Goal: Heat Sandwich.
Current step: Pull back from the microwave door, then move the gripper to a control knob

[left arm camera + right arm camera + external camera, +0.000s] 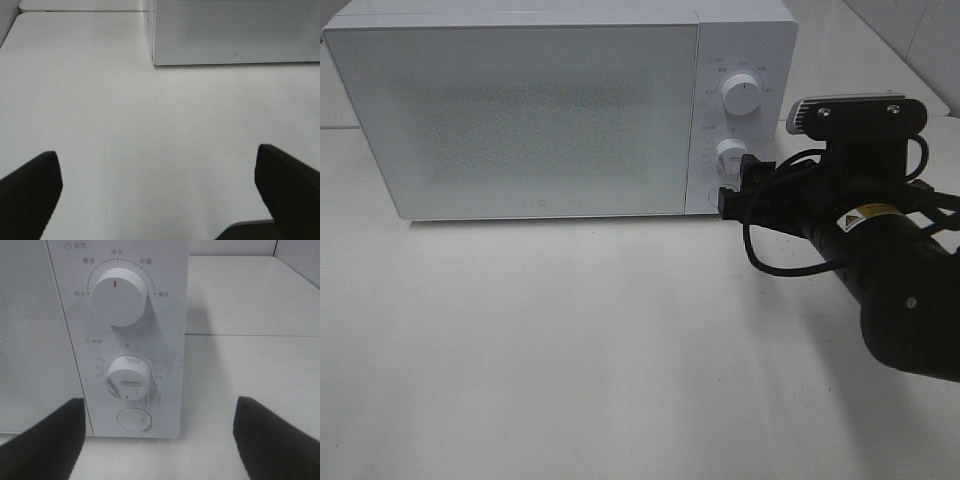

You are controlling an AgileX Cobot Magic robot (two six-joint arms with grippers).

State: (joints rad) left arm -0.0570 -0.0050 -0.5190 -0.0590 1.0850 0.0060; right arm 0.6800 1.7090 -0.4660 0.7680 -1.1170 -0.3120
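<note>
Closest to the lens, the right arm (900,300) filled the 4 o'clock corner of the high view. Its right gripper (159,420) was spread wide and empty, facing the timer knob (129,376) of the microwave (560,110) at 11 o'clock. That knob's red mark appeared near 6 o'clock on its dial, off zero, so heating looked set or nearly set; retrieval remained. With the door (470,120) shut, the sandwich showed nowhere. It was probably inside, its look impossible to tell. Left gripper (156,165) hung spread over bare table (150,115), holding nothing.
</note>
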